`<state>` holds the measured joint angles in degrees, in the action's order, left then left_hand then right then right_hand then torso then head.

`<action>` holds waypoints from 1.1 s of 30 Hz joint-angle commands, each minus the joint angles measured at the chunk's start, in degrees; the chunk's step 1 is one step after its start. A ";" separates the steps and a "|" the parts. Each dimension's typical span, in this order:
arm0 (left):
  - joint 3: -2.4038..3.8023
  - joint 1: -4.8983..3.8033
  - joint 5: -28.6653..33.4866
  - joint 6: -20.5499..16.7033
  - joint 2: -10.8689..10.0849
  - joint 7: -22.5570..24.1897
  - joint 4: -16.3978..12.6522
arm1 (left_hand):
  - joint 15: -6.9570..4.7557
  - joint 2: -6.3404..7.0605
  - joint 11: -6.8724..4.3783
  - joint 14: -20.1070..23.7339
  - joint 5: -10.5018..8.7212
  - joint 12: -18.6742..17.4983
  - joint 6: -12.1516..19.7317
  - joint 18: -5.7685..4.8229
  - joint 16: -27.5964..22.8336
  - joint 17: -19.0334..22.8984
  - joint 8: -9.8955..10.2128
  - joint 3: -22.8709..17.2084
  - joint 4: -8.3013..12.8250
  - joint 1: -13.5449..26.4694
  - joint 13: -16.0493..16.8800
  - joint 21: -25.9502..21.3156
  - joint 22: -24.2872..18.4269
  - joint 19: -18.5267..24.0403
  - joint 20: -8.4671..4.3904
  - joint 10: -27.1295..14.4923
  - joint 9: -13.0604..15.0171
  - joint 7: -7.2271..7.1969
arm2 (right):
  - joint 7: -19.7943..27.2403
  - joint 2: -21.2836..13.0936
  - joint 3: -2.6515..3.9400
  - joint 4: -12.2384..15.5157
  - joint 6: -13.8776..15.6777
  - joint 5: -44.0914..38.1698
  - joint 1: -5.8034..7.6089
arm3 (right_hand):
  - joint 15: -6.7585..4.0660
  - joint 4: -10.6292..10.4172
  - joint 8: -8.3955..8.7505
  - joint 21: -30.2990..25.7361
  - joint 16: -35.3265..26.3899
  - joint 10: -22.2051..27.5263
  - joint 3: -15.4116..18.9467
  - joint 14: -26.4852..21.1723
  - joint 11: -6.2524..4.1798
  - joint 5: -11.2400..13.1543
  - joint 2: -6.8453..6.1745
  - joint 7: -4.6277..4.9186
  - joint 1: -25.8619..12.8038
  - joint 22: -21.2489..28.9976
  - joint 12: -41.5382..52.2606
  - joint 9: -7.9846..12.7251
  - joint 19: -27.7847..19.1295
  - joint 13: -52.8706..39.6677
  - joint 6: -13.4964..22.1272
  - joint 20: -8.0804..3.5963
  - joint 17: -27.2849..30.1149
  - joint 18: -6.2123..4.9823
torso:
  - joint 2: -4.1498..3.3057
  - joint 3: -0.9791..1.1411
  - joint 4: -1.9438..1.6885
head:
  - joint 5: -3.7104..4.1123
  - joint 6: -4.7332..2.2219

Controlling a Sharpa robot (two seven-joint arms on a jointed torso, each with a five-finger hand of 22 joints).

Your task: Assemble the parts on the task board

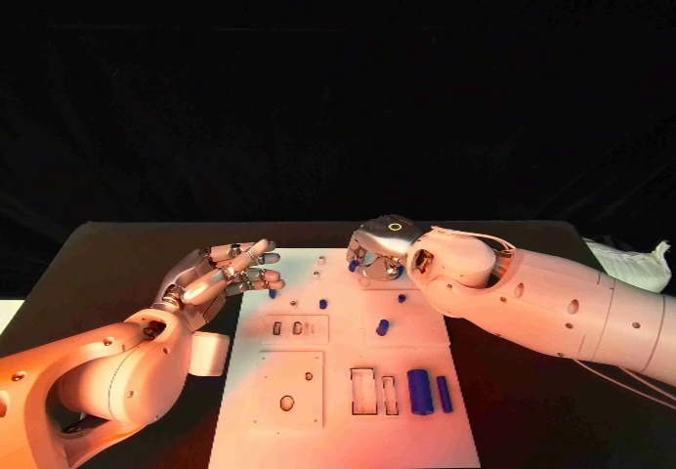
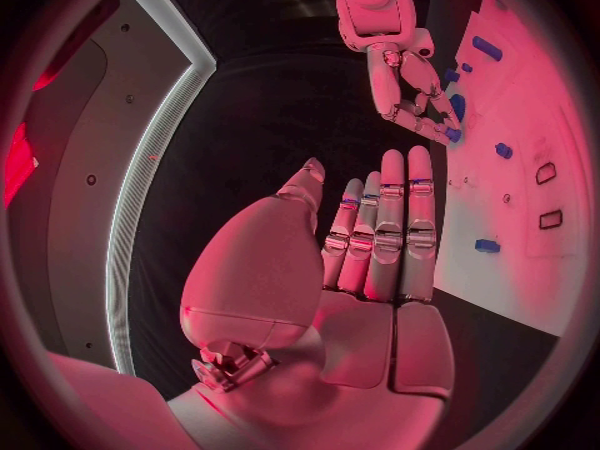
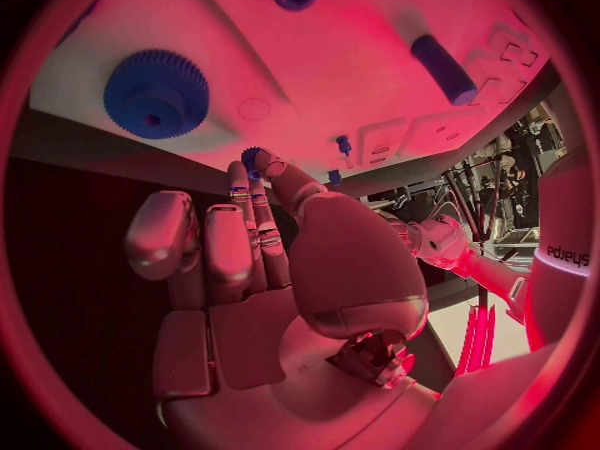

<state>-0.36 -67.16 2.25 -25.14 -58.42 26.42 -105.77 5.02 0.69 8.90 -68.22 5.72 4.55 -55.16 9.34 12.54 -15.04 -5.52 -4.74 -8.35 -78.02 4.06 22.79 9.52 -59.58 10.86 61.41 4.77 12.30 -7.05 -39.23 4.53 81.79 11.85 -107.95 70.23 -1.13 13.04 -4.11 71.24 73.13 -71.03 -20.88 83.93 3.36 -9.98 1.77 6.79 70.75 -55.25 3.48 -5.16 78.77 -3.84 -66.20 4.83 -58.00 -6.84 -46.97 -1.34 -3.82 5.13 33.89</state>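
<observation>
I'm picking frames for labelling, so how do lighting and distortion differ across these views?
Head view: warm orange light on both arms, black backdrop, straight edges on the white task board. Left wrist view: strong red cast, fisheye bending the board edge beside the pale left hand. Right wrist view: the same red cast, with the blue toothed gear still crisp.

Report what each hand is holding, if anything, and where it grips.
The left hand holds nothing; its fingers lie straight. The right hand seems to touch a small blue part with its fingertips, but a hold cannot be told.

matt white task board [image 1: 338,391], glossy blue parts [image 1: 418,391]
</observation>
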 commanded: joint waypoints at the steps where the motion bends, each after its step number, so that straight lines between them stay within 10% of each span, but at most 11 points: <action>1: 0.04 -0.09 0.28 1.14 -0.02 0.37 -0.05 | 0.19 -0.19 -0.04 -0.07 0.12 -0.28 0.64 1.02 -0.29 -0.20 0.36 0.03 0.31 0.22 -0.06 0.28 -0.10 -0.09 0.20 -0.36 -0.13 -0.05 | -1.33 0.58 0.12 -0.27 5.00 0.29 0.00 | -0.31 -0.02 -0.02 0.21 0.38 -0.54 -0.37 1.58 -0.09 -0.20 -0.42 0.03 0.44 -0.09 0.16 -0.17 -0.07 -0.11 -0.38 -0.36 0.01 0.68 | -0.06 -0.04 0.14 | -0.04 -0.18; 33: 0.04 -0.26 0.30 1.61 0.24 0.36 -0.49 | 0.20 -0.27 -0.04 -0.06 0.13 -0.34 0.70 1.02 -0.38 -0.31 0.46 0.00 0.40 0.21 -0.03 0.27 -0.12 -0.06 0.22 -0.34 -0.16 -0.09 | -1.46 8.03 0.20 -7.14 5.99 -0.12 -0.01 | -0.35 -0.26 0.11 0.51 0.63 -0.53 -0.80 1.59 -0.02 -0.29 -0.72 0.13 0.23 -0.50 0.06 -0.21 -0.04 -0.07 -0.42 -0.41 -0.35 0.71 | -0.94 -0.17 -0.57 | -0.40 -0.87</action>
<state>-0.36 -67.33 2.49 -24.98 -58.29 26.42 -106.12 5.02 0.69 8.90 -68.22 5.72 4.44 -54.84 9.34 12.42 -15.26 -5.42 -4.67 -8.29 -78.02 4.06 22.79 9.47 -59.58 10.86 61.41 4.71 12.15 -7.99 -31.27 4.70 74.75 17.37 -107.33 70.21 -1.13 12.88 -3.89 71.46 73.57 -71.31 -21.36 83.93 3.24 -9.94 1.46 6.95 71.03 -55.70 3.26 -5.27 78.77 -3.86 -66.11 4.83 -58.27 -6.87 -47.71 -1.44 -4.28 4.60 33.15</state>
